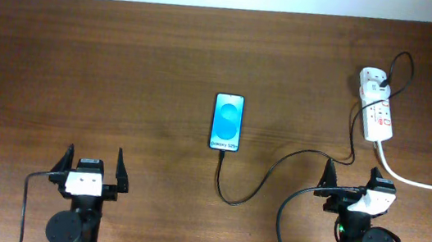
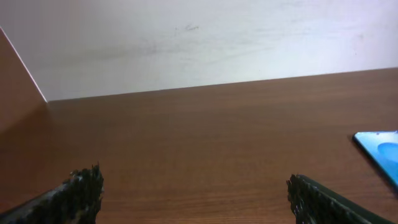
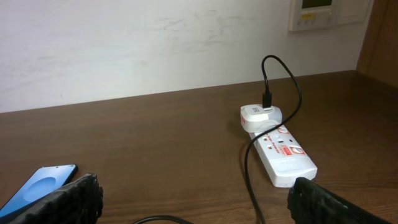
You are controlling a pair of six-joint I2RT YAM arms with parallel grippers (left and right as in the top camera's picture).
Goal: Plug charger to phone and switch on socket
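Phone [image 1: 227,122] laid screen-up at the middle of the table [image 1: 83,63], both hands spread wide.
At the left, the left hand [image 1: 95,158] is held wide open with nothing between its fingers. The tip of the charger [image 1: 263,176] is seen at the phone's near edge; whether it is seated cannot be told. The cable is looped rightward past the right hand [image 1: 351,175], likewise wide and holding nothing, to a white adapter [image 3: 261,116] on the far end of the socket [image 1: 377,106].

Overhead: fixed high, looks straight down, takes in most of the table [image 1: 124,60]. Left wrist: low, close over the table, faces the far wall [image 2: 186,37]; phone [image 2: 380,148] clipped at its right edge. Right wrist: low, same heading; shares the phone with left wrist, the socket [image 3: 283,155] with overhead.
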